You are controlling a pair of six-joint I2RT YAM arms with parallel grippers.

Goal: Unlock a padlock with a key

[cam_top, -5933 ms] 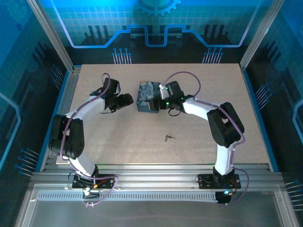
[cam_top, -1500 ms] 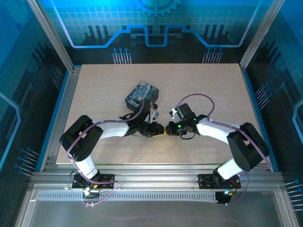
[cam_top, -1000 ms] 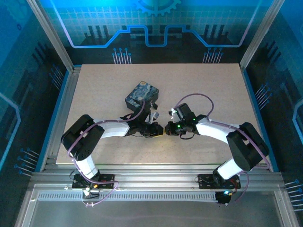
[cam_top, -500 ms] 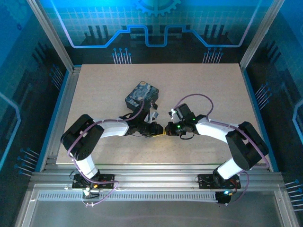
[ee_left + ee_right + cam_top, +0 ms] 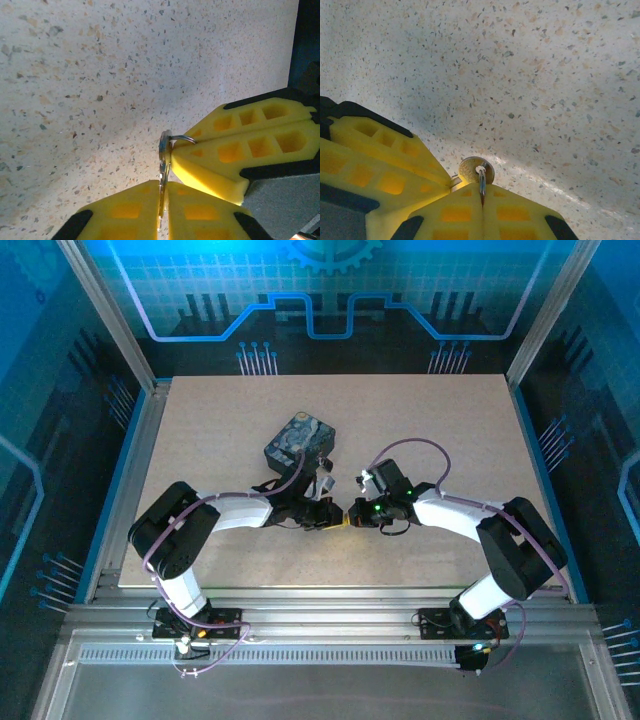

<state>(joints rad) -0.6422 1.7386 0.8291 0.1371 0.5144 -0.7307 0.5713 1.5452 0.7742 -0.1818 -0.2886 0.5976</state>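
Two claws meet tip to tip over the speckled bench (image 5: 450,430).

Item one: left claw (image 5: 161,189). Its yellow pads are pressed together on the key (image 5: 471,170), a thin flat metal piece. The key's round head stands clear of the fingertips and the rest shows edge-on between the pads.

Item two: right claw (image 5: 481,194). Its pads are likewise together, pinching a wire ring (image 5: 184,138) that runs through the hole in the key's head.

From the left wrist, the right claw's fingers come in from the right and reach the side of the key's head. From the right wrist, the left claw's fingers come in from the left, tips against the head's rim. Key and ring sit between the two claws. I cannot tell whether they clear the bench.

Item three: dark blue swirl-painted box (image 5: 297,439). It lies on the bench beyond the left claw, well apart from the key, and neither claw touches it.
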